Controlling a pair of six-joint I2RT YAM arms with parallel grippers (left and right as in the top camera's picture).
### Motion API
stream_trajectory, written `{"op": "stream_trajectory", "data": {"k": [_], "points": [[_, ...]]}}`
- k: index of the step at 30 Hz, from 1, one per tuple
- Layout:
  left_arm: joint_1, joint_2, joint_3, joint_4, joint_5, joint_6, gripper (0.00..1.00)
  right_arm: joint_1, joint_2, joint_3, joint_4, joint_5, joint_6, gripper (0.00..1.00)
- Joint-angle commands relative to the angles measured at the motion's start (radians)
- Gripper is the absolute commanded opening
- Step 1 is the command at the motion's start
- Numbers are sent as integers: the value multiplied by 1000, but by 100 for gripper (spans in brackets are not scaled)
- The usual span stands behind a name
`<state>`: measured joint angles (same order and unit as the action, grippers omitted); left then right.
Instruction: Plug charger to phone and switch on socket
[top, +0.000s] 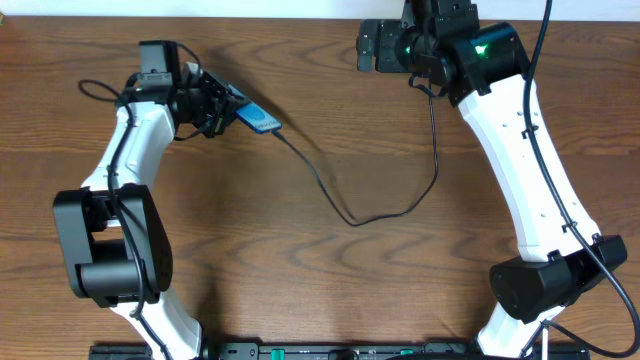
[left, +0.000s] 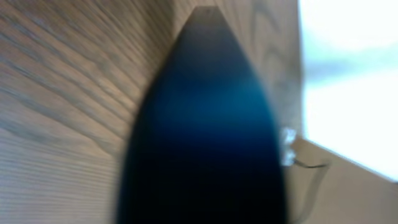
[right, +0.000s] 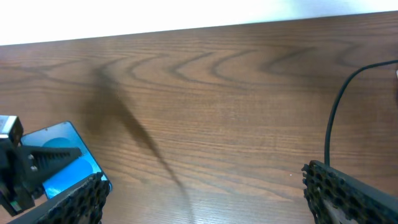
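My left gripper (top: 212, 105) is shut on the phone (top: 257, 119), whose blue screen juts out to the right, well above the table. In the left wrist view the phone (left: 202, 137) is a dark blue blur filling the middle of the frame. The charger cable (top: 350, 218) meets the phone's right end, loops down over the table and rises toward my right arm. I cannot tell if its tip is inserted. My right gripper (top: 378, 46) is open and empty near the far edge. In the right wrist view the phone (right: 59, 155) lies left of that gripper (right: 205, 199) and the cable (right: 333, 118) to its right. The socket is out of view.
The brown wooden table (top: 300, 290) ends at a white far edge (right: 186, 12) close behind my right gripper. A blurred dark streak (right: 140, 134) crosses the wood in the right wrist view. The arm bases stand at the near edge.
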<state>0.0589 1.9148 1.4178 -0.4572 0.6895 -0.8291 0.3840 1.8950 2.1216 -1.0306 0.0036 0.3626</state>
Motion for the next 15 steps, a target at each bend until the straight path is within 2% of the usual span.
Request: {"op": "stream_trajectory", "data": {"k": [1,6,15], "points": [[-23,-32,43,-29,-77,190,7,5,-16,14,5,5,-5,99],[-39,-32,43,-42,-69,301,7,5,-16,13,6,5,-6,99],[-72,-31,43,-111,-26,578,7,5,-16,13,7,5,-6,99]]}}
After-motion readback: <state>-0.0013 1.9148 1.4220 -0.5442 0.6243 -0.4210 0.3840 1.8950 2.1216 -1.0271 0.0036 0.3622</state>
